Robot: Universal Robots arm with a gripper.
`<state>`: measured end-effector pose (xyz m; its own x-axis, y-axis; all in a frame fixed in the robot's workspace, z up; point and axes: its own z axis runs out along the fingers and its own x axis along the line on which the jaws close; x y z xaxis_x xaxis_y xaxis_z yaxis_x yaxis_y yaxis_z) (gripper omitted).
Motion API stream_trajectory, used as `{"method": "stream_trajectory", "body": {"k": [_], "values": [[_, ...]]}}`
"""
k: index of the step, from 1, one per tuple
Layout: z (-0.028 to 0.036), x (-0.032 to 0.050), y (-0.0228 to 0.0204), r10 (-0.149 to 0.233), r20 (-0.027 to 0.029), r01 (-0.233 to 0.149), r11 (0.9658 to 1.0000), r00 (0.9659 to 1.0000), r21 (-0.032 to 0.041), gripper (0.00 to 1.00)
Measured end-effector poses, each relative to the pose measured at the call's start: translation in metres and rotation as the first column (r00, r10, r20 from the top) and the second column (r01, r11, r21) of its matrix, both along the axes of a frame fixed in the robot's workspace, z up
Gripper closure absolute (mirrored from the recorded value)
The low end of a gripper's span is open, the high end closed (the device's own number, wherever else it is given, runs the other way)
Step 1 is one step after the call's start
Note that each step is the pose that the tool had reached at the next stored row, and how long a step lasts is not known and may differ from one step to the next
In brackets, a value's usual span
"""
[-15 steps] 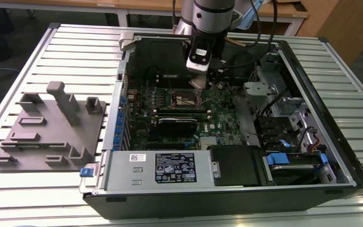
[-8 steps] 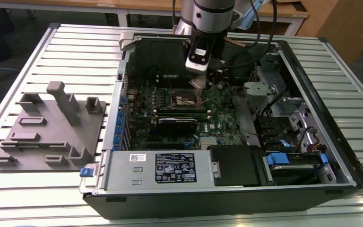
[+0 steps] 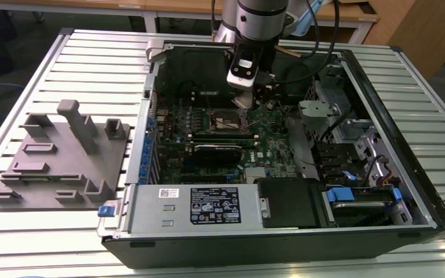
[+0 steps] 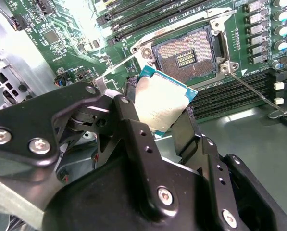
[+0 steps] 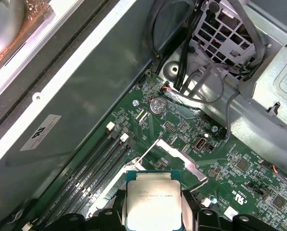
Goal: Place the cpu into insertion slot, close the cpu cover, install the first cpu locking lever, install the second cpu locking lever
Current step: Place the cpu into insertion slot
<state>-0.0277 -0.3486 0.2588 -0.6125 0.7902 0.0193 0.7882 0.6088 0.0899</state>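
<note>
Silver-grey cpu [image 4: 165, 103] clamped betw. fingers of gripper [image 4: 158, 114], held off the board close by empty insertion slot [image 4: 186, 50]; cpu cover [image 5: 181, 161] appears raised, locking lever [image 4: 256, 89] unlatched: placement not yet done, cover + both levers outstanding.

slatted metal table [image 3: 91, 52], wooden desk [image 3: 178, 7], dark floor [image 3: 68, 20]
</note>
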Motion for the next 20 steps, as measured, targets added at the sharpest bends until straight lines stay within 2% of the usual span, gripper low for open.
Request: {"method": "stream_trajectory", "body": {"k": [7,10,15,20], "values": [[0.0,0.0,0.0,0.0,0.0,0.0,1.0,1.0,0.0,0.46],[-0.0002,0.0,0.0,-0.011,0.0,0.011,0.9999,0.9999,-0.0001,0.46],[-0.0007,0.0,0.0,-0.068,0.0,0.068,0.9977,0.9977,0.0,0.46],[-0.0012,0.0,0.0,-0.13,0.0,0.13,0.9915,0.9915,0.0,0.46]]}}
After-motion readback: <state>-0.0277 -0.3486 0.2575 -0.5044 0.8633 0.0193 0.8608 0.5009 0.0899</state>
